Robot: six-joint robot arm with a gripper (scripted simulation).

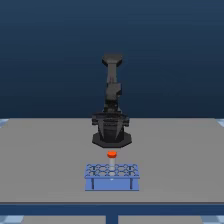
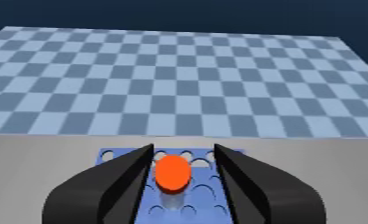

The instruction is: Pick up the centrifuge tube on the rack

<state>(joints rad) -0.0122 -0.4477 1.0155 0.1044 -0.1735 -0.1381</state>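
Note:
The light-blue rack stands on the grey table in front of the arm's base, its grid of holes up. The centrifuge tube's orange-red cap shows just above the rack's far edge. In the wrist view the cap sits between my gripper's two black fingers, over the rack. Neither finger is against the cap and a gap shows on each side. A pale stretch of tube shows under the cap. In the exterior view the gripper blends into the dark arm.
The grey table reaches out to both sides of the rack, with its front edge just before the rack. Beyond the table's far edge lies a blue checkered floor.

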